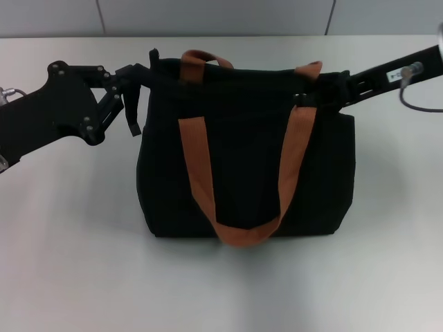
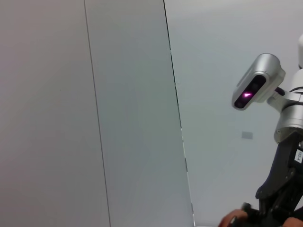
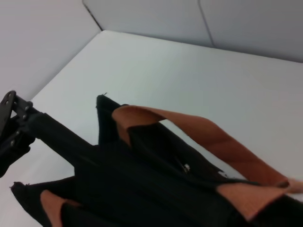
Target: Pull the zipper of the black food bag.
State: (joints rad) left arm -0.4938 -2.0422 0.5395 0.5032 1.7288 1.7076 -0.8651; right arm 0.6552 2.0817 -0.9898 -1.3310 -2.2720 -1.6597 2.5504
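The black food bag (image 1: 246,166) lies on the white table with its two rust-orange handles (image 1: 197,162) spread across it. My left gripper (image 1: 131,79) is shut on the bag's top left corner and holds the fabric taut. The right wrist view shows that same gripper (image 3: 21,125) at the far end of the bag (image 3: 142,189). My right gripper (image 1: 325,93) rests at the bag's top right edge. Beside it, a small silver glint is the zipper (image 1: 299,97). In the right wrist view the zipper (image 3: 186,167) sits on the bag's top line, between the handles.
The white table (image 1: 69,263) stretches out on all sides of the bag, with a grey panelled wall (image 1: 208,14) behind it. In the left wrist view there is mostly wall, plus the right arm's wrist camera (image 2: 258,87).
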